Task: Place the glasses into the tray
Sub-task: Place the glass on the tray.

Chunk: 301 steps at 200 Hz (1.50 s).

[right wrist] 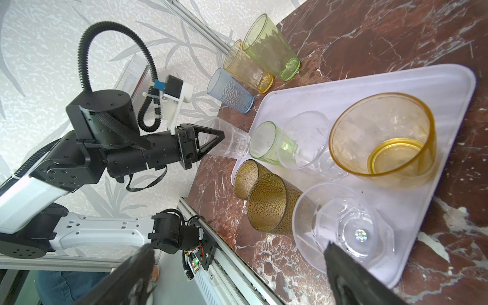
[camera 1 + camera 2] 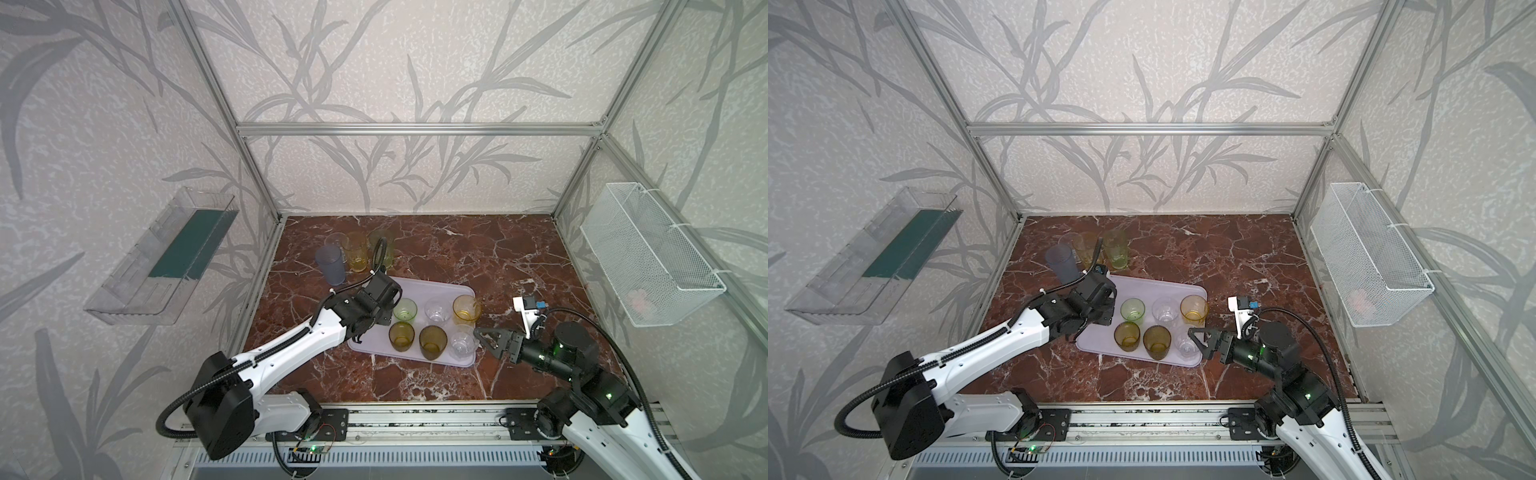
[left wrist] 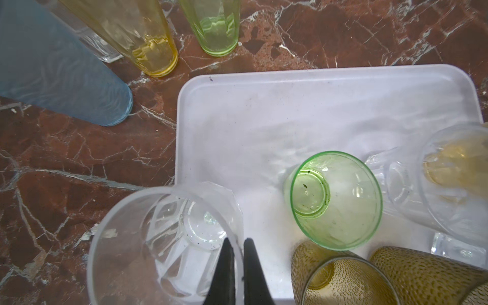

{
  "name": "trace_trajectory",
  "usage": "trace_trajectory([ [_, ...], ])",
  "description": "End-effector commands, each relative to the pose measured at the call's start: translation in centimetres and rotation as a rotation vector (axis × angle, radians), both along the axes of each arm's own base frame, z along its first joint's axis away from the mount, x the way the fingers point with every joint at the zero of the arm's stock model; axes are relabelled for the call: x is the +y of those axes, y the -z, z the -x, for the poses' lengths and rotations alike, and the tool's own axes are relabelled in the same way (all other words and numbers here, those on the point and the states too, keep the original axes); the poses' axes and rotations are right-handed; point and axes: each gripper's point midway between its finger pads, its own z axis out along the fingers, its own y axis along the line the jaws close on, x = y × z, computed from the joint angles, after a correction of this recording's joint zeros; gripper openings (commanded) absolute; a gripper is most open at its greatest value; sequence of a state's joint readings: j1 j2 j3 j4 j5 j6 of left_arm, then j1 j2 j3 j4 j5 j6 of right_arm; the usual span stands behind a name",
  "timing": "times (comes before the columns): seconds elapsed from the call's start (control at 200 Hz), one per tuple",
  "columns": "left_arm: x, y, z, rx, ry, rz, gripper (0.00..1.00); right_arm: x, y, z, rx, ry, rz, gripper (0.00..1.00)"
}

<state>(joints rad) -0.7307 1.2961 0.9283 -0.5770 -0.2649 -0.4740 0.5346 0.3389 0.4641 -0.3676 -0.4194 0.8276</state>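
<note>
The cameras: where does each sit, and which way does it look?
Top views: high in front, looking down on the tray, left arm and right arm.
Left wrist: above the left gripper, looking down; it pinches a clear glass by the rim.
Right wrist: behind the open right gripper, facing across the tray toward the left arm.
Shared: all show the short green glass.

A robot test cell, dressed like a home — aluminium frame posts (image 2: 253, 166) carry leaf-patterned wallpaper panels (image 2: 415, 62), a red marble-look worktop (image 2: 478, 257) — arms bolted to a slotted rail (image 2: 415, 419).
</note>
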Motion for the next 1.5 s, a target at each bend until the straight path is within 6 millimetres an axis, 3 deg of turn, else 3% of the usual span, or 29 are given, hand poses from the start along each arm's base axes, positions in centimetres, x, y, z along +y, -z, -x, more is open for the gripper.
trace_trajectory([
  [0.0,-1.1,-0.8,-1.1,-0.026,-0.013,0.058,0.0,-0.2,0.0,0.0,0.001,0.009,0.001,0.99],
  [0.36,-2.2,1.5,-1.3,0.041,-0.001,0.059,0.0,-0.1,0.4,-0.2,0.016,0.011,0.008,0.99],
  [0.695,-2.3,1.5,-1.9,0.044,-0.026,0.042,0.0,0.1,0.6,-0.2,0.025,0.002,0.008,0.99],
  [0.865,-2.4,0.7,-1.9,0.04,-0.024,0.049,0.41,0.0,0.7,-0.3,0.029,0.006,0.01,0.99],
  [1.16,-1.0,-2.8,-1.7,-0.061,-0.033,0.066,0.82,0.6,0.9,-0.4,0.022,-0.023,0.01,0.99],
  [1.325,0.2,-5.7,-3.2,-0.101,-0.062,0.098,0.88,0.6,0.4,-0.7,-0.01,-0.021,0.023,0.99],
  [1.5,2.6,-10.3,-7.1,-0.148,-0.129,0.175,0.89,0.4,-0.7,-0.9,-0.043,-0.023,0.068,0.99],
])
